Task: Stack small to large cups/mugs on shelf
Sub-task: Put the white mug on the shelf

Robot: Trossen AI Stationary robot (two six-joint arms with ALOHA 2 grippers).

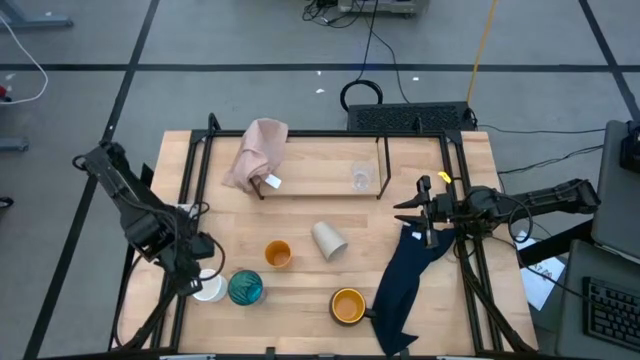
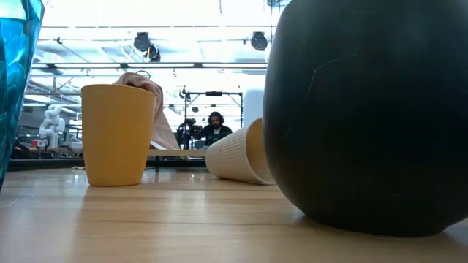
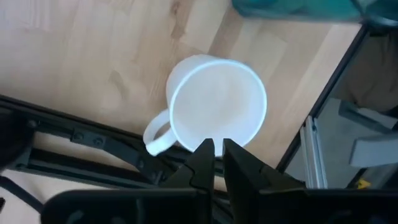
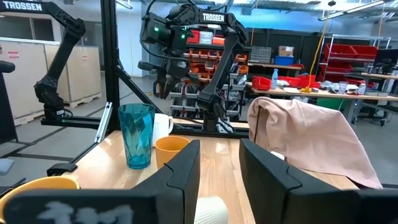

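A white handled mug (image 3: 214,106) stands upright at the table's near left, also visible in the high view (image 1: 210,290). My left gripper (image 3: 217,149) hangs above its rim, pointing down, fingers almost together with nothing between them. Beside the mug stands the teal glass (image 1: 245,288). Further right are a small orange cup (image 1: 277,254), a beige cup (image 1: 329,240) lying on its side, and a wider mug (image 1: 347,305) with an orange-yellow inside. A tiny clear cup (image 1: 361,177) stands on the black rod shelf (image 1: 320,193). My right gripper (image 4: 219,168) waits at the right, level and open.
A pink cloth (image 1: 258,153) is draped over the shelf's left end. A navy cloth (image 1: 408,285) lies on the table from below my right gripper to the near edge. The black frame rail (image 3: 93,140) runs close beside the white mug. A person (image 2: 214,130) sits far behind the table.
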